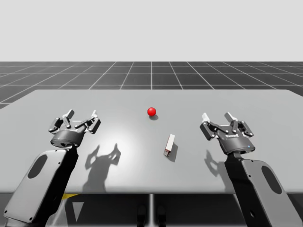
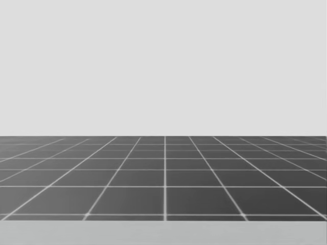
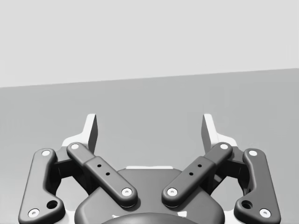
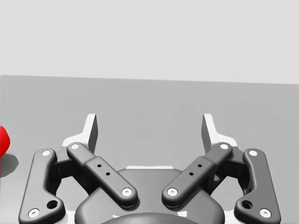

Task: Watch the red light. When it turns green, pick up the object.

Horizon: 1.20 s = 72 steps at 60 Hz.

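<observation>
Left pincer (image 1: 82,113) and right pincer (image 1: 218,116) both gape wide, flanking the light (image 1: 151,111) (red) and white box (image 1: 169,144).

My left arm (image 1: 40,184) and my right arm (image 1: 262,187) are chunky light grey shells, each with a dark oval panel set into the forearm. The left gripper (image 1: 82,115) and right gripper (image 1: 218,117) are matte near-black: rounded base, flat linkage bars with silver rivets at every pivot, two tiny holes on the inner bars, and pale grey-white fingers (image 3: 92,133) at the ends
</observation>
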{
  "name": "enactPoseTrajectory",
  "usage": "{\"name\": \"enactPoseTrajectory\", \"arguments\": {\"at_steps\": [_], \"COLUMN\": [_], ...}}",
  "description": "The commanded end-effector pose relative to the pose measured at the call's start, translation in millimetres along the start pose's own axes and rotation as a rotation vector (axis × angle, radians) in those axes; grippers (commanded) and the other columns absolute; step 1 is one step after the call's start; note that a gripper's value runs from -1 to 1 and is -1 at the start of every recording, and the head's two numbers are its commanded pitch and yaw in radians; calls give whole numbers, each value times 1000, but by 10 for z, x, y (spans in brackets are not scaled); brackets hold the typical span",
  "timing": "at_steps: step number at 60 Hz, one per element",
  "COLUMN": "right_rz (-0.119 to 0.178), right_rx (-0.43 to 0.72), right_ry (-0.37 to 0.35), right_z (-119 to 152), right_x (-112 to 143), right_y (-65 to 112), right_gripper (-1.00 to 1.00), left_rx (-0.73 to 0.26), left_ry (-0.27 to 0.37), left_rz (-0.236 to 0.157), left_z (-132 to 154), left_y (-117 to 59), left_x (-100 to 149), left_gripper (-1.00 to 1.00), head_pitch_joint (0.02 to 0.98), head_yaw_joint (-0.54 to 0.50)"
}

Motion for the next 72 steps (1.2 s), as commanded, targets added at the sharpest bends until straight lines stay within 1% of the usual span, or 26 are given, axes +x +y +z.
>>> {"name": "enactPoseTrajectory", "arguments": {"at_steps": [1, 3, 5, 6, 7, 9, 11, 14, 29, 34, 38, 42, 43, 55, 60, 72], "right_rz": [-16, -10, -12, -7, 8, 11, 2, 5, -6, -5, -4, -4, -4, 1, 5, 9], "right_rx": [7, 3, 6, -9, -26, -22, -31, -31, -46, -45, -43, -39, -39, -37, -37, -35], "right_ry": [14, 2, -1, -11, -17, -9, -6, -9, -20, -21, -21, -19, -17, -12, -13, -10], "right_z": [9, 12, 14, 13, 11, 10, 13, 14, 10, 13, 15, 15, 14, 17, 18, 22], "right_x": [-47, -40, -27, -12, -6, 0, 5, 6, 12, 14, 15, 15, 15, 15, 14, 8], "right_y": [-14, -16, -18, -20, -21, -30, -29, -33, -36, -34, -31, -31, -31, -25, -23, -12], "right_gripper": [-1000, -1000, -1000, -1000, -1000, -1000, -1000, -1000, -1000, -1000, -1000, -1000, -1000, -1000, -1000, -1000], "left_rx": [0, -1, 0, 1, 2, 1, -5, -5, -19, -22, -24, -25, -26, -34, -36, -37], "left_ry": [16, 17, 16, 17, 15, 16, 22, 21, 34, 34, 32, 32, 33, 31, 29, 27], "left_rz": [-2, -1, 0, 3, 5, 5, 7, 8, -6, -10, -12, -13, -13, -15, -15, -15], "left_z": [-38, -38, -38, -38, -36, -36, -40, -38, -47, -51, -51, -52, -52, -49, -46, -37], "left_y": [26, 26, 28, 29, 31, 32, 30, 28, 16, 13, 9, 7, 5, -5, -8, -13], "left_x": [-67, -68, -68, -66, -65, -65, -67, -67, -80, -85, -85, -84, -83, -78, -77, -73], "left_gripper": [-1000, -1000, -1000, -1000, -1000, -1000, -1000, -1000, -1000, -1000, -1000, -1000, -1000, -1000, -1000, -1000], "head_pitch_joint": [90, 91, 95, 98, 103, 110, 132, 158, 326, 378, 439, 471, 496, 610, 624, 616], "head_yaw_joint": [6, 6, 7, 8, 8, 8, 6, 4, -6, -14, -21, -22, -22, -17, -12, -5]}}
